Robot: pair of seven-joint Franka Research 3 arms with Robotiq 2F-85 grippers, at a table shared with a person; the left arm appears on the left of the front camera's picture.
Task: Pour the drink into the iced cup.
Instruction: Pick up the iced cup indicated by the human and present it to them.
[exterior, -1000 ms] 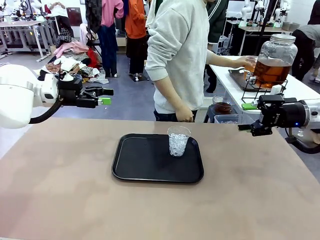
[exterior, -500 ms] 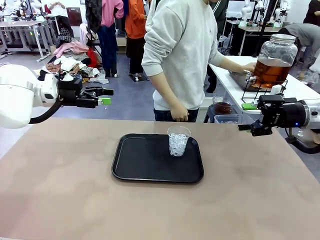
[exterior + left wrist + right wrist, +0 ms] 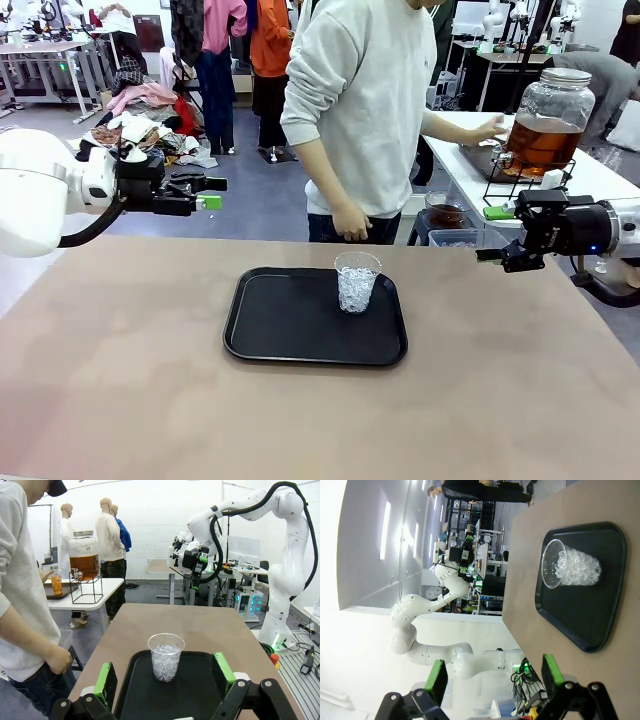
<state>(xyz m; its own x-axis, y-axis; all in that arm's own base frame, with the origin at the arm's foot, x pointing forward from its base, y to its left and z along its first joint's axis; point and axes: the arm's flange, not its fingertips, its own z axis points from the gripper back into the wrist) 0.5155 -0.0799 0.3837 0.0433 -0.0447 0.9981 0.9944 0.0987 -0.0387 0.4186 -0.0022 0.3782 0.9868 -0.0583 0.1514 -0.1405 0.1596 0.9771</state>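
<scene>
Left gripper point(image 3: 215, 193) and right gripper point(image 3: 490, 235) are hanging empty, fingers apart, the iced cup point(image 3: 356, 282) standing well beyond their tips. Gripping the drink point(image 3: 540, 148) off-centre between them is likely risking a spill.

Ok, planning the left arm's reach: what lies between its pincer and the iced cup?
Between left pincer and iced cup: bare table and black tray, front view.

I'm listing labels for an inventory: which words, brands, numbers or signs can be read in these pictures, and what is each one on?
No text can be read.
The iced cup is clear and unprinted.
The black tray is plain.
The glass jar holding the drink shows no label.
Any marks on the background equipment in the wrist views are too small or blurred to read.
</scene>
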